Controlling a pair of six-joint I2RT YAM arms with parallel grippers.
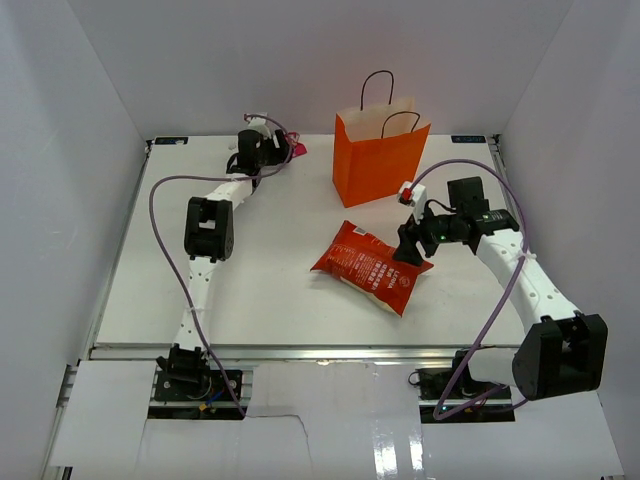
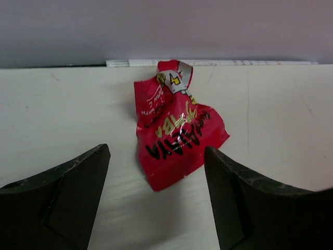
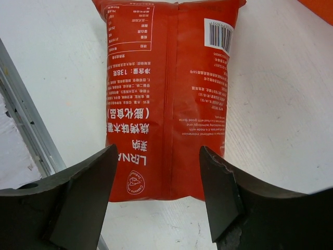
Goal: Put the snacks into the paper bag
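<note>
The orange paper bag [image 1: 378, 160] stands upright at the back centre, black handles up; its corner shows in the right wrist view [image 3: 318, 5]. The large red-orange chip bag [image 1: 372, 266] lies flat in front of it, back side up in the right wrist view [image 3: 171, 88]. My right gripper [image 1: 408, 248] is open just at the bag's right end, its jaws either side of the end [image 3: 158, 151], not touching. A small red-pink wrapped candy [image 1: 298, 150] lies at the back left [image 2: 174, 130]. My left gripper [image 1: 280, 150] is open and empty right in front of it [image 2: 157, 151].
White walls enclose the table on three sides; the back wall [image 2: 166, 26] is close behind the candy. The table's metal front rail [image 3: 26, 120] runs just left of the chip bag in the right wrist view. Purple cables loop off both arms.
</note>
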